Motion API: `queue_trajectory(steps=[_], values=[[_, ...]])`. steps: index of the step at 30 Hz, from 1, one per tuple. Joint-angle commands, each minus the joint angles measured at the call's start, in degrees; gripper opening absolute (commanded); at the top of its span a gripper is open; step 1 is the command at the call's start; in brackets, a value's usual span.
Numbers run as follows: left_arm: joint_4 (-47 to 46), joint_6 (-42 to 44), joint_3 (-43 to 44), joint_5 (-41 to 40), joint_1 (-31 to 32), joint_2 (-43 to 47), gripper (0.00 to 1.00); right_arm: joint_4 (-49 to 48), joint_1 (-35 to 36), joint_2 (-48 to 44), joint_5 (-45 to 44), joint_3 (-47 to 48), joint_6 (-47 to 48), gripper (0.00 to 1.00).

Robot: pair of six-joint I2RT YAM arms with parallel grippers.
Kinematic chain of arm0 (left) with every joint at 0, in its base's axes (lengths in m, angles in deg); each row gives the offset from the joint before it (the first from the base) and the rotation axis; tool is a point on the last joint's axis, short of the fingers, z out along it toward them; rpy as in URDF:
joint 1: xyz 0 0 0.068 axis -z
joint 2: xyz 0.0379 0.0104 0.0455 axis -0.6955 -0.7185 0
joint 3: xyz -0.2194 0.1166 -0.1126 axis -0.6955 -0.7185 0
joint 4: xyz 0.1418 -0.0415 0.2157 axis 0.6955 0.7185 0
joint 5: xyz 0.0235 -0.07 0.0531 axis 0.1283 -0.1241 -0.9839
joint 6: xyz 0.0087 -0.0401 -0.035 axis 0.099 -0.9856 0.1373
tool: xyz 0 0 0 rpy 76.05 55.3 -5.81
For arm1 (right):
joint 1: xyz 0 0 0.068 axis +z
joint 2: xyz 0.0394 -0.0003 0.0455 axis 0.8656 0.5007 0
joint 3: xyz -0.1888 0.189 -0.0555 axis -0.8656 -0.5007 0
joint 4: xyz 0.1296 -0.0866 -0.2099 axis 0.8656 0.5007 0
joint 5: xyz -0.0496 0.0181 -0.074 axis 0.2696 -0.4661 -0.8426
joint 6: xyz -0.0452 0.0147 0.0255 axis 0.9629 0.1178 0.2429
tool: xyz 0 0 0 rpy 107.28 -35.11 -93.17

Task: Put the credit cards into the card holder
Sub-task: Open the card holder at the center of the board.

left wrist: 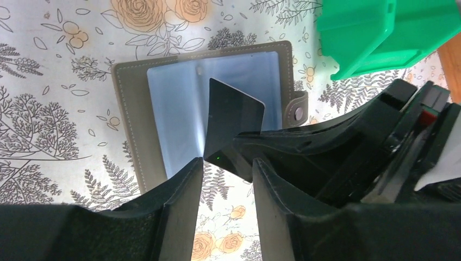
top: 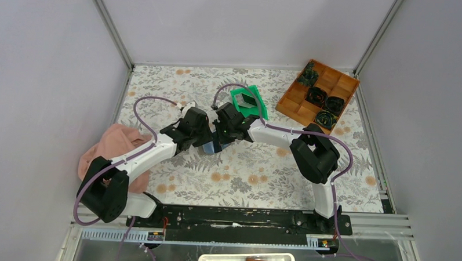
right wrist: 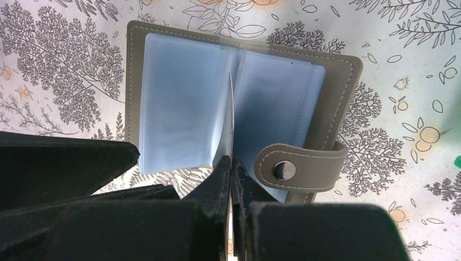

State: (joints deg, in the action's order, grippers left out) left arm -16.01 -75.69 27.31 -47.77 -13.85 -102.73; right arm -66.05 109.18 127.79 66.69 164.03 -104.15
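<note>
Edgewise only — credit card (right wrist: 228, 138) between right fingers (right wrist: 216, 182)

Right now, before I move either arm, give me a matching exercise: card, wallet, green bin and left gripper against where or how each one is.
1 card
2 wallet
3 green bin
4 left gripper

A lying open on the table
B jaws apart
C pinched on edge in the right gripper
D standing beyond the wallet

Pairs: 1-C, 2-A, 3-D, 4-B
</note>
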Motion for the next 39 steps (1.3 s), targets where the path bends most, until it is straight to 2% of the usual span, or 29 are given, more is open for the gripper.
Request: queue_trajectory(steps=[1, 22, 39], values=[[-5.1, -0.3, -0.6, -0.8, -0.3, -0.8, 0.45, 2.5, 0.4, 1.9, -2.1, 1.1, 0.4, 0.00], [-6.2, -2.4, -8.8, -4.2, -2.0, -3.6, 0.38, 3.6, -1.0, 1.6, -0.3, 2.6, -0.2, 0.00], [-6.2, -2.1, -8.3, -5.1, -3.1, -7.8, 0.36, 7.6, -6.5, 6.4, 11.6, 10.8, -1.3, 0.00]])
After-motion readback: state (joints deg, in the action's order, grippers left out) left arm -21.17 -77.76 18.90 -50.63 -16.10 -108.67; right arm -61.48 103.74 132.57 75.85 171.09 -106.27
